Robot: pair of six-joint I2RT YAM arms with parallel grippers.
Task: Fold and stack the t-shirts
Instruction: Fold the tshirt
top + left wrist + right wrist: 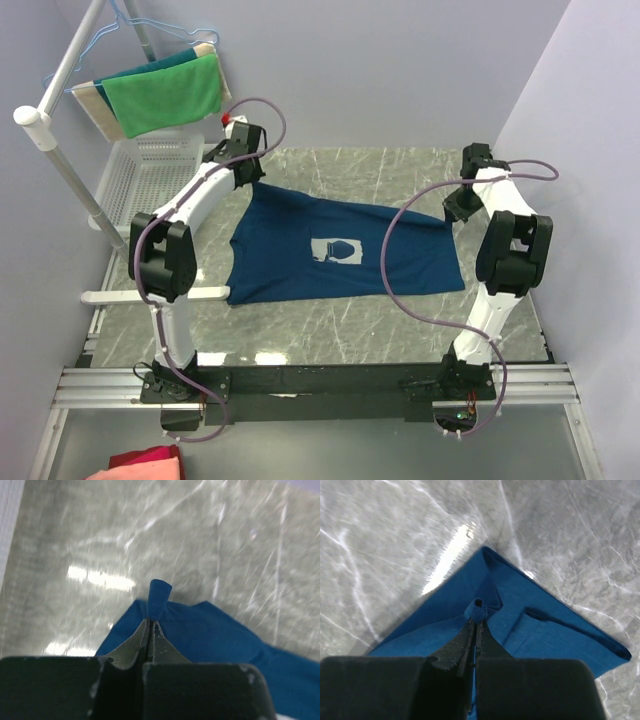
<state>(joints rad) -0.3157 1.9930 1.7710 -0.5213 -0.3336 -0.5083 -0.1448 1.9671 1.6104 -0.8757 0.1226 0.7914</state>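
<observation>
Marble desk (pixel 330 320): one t-shirt (pixel 300 260) spread at its centre, print up. Your left hand (pixel 150 622) is clamped on the t-shirt's far-left corner; your right hand (pixel 476 622) pinches the far-right corner.

The surface (pixel 330 330) is grey, marble-patterned, with white veins. One navy t-shirt (pixel 290 265) lies spread on its middle, the pale print facing up, its two far corners raised.

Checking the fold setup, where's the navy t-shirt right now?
In the top view the navy t-shirt is spread across the middle of the marble table, its far corners pinched by the left gripper and right gripper.
</observation>
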